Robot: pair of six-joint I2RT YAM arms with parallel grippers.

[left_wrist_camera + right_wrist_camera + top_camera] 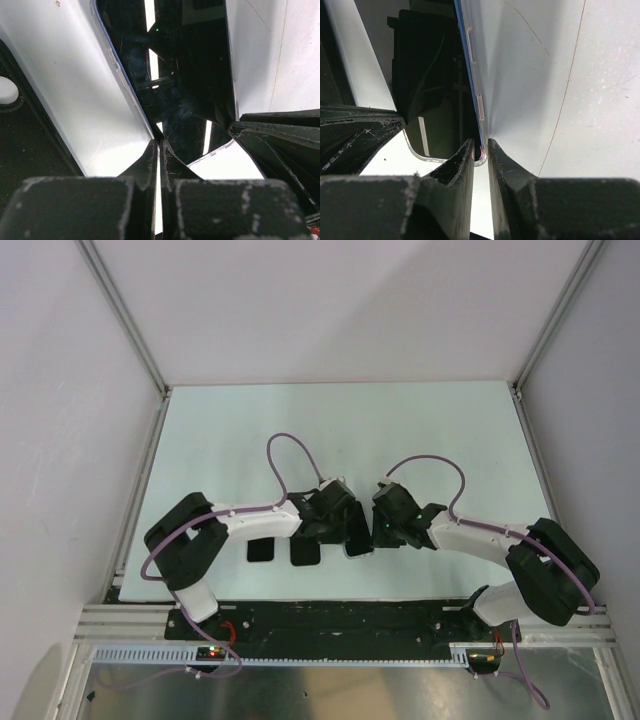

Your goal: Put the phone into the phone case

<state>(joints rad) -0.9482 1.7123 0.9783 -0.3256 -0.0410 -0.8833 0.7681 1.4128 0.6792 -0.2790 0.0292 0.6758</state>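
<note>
The phone [357,537], with a glossy black screen and a silvery rim, lies flat on the table between the two arms. In the right wrist view my right gripper [481,145] is shut on the lower corner of the phone [440,135]. My left gripper [160,145] is shut with its tips meeting right at the opposite corner of the phone [190,75], and nothing shows between them. The black phone case [25,150] with a round cutout lies on the table to the left. From above, the case [260,550] is partly hidden under the left arm.
The pale table [240,440] is walled by white panels, with metal posts at the back corners. Purple cables loop above both wrists. The right gripper's finger [280,145] crowds the left wrist view's right side.
</note>
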